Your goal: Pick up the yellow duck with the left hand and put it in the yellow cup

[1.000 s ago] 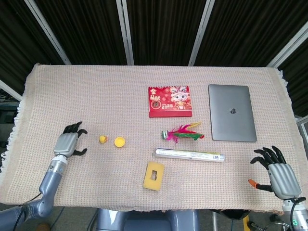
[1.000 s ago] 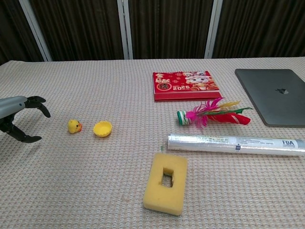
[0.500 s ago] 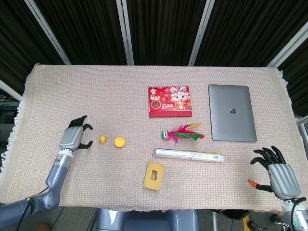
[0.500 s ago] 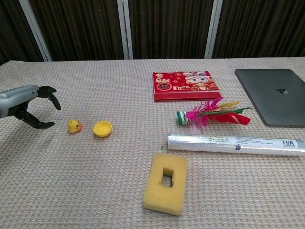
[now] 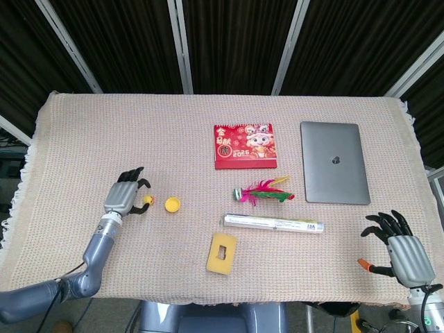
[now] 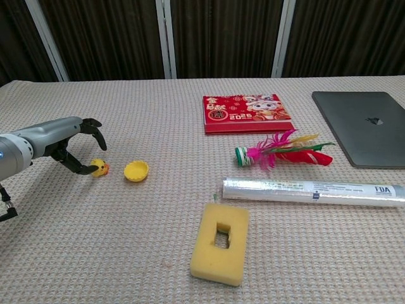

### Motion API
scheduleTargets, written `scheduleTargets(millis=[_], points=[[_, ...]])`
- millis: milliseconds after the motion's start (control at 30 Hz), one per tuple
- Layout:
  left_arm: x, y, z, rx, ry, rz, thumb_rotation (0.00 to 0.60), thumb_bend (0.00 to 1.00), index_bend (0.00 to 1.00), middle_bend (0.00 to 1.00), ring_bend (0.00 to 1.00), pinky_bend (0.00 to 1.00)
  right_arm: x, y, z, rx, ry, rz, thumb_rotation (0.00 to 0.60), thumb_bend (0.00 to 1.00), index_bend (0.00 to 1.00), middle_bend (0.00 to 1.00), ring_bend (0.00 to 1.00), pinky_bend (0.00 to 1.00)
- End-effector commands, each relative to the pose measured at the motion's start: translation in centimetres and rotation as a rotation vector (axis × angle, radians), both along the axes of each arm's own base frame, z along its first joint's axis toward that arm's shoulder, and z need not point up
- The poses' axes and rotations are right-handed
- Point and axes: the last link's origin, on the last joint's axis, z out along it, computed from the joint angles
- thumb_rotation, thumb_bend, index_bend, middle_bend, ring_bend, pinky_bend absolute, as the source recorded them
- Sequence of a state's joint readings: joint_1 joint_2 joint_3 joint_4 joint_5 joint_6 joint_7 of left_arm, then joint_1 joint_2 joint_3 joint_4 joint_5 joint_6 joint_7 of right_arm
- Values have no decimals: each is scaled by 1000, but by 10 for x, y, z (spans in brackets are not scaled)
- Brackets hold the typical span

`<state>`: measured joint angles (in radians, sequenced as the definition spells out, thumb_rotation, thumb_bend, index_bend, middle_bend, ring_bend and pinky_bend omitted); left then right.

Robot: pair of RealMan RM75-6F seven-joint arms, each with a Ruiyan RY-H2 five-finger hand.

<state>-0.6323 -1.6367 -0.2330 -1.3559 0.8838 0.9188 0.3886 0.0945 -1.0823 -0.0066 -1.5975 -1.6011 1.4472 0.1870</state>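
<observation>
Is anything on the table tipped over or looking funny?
The little yellow cup is not tipped: in the chest view it sits upright with its mouth up. It sits just right of the yellow duck, where the left robot hand reaches. Nothing looks spilled or broken.

On the cloth-covered counter (image 5: 104,132) lie one small yellow rubber duck (image 6: 99,168), one small yellow cup (image 6: 136,170), one red illustrated calendar (image 5: 244,146), one closed grey laptop (image 5: 334,171), one pink-and-green feathered shuttlecock (image 5: 262,192), one clear film-wrapped roll (image 5: 273,223) and one yellow rectangular sponge with a cut-out hole (image 5: 221,254).
</observation>
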Motion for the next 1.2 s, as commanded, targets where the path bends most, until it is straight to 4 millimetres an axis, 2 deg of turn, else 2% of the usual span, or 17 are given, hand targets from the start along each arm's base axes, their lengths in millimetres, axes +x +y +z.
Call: scheduleTargets(millis=[33,700,1200], points=[[0,0,-2,-5,6,0,600,326,325,0,0,0,0,0,0,1,-1,0,600,21,427,202,119,54],[-3,-2,-5,-3,24,21,600,337,352,0,0,0,0,0,0,-2,-6,-2,600,21,427,192,120,53],[2,-2,-9,-4,28,19,600,365,436,0,0,0,-1,1,1,-5,-10,-3,600,21,427,186,122,53]])
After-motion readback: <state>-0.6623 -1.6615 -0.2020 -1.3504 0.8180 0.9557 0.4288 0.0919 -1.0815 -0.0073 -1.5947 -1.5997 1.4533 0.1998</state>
